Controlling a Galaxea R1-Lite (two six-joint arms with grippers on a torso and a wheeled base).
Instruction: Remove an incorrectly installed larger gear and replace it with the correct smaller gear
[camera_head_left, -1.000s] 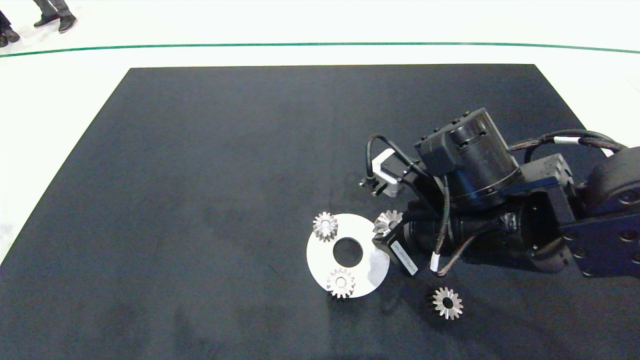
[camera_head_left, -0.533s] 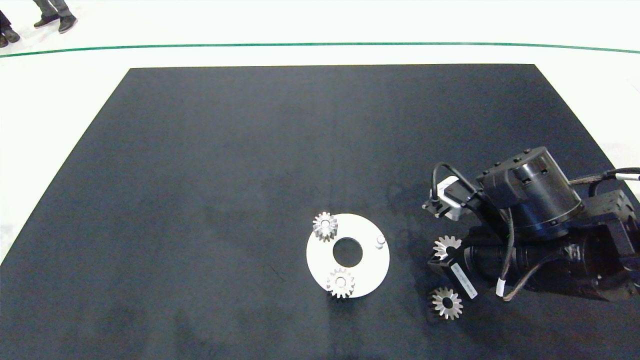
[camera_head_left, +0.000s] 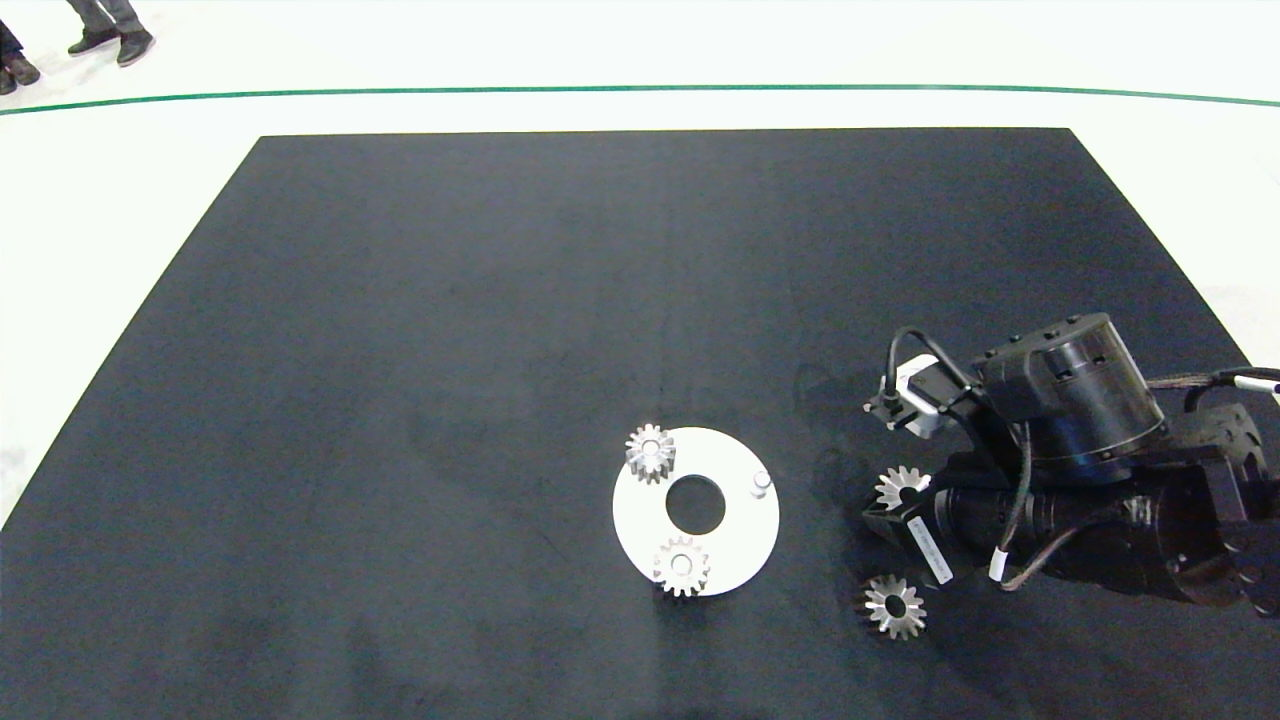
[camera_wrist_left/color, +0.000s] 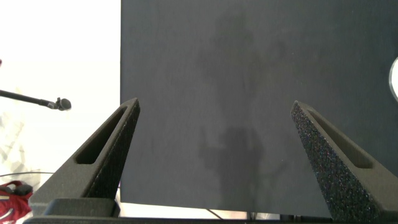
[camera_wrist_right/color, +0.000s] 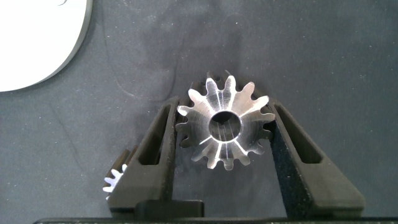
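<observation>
The right tool (camera_wrist_right/color: 225, 134) releases the larger gear (camera_wrist_right/color: 225, 129) flat between its fingers, low over the surface. The smaller gear (camera_head_left: 894, 606) lies just beside it; the disc's (camera_head_left: 735, 545) bare peg (camera_head_left: 761, 482) stands leftward. The left tool (camera_wrist_left/color: 214, 140) hangs open, far off.

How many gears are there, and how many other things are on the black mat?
Gears: 4 – two on the disc, one between the right gripper's fingers, one loose on the mat
White disc: 1
Bare peg: 1
Total: 6
</observation>
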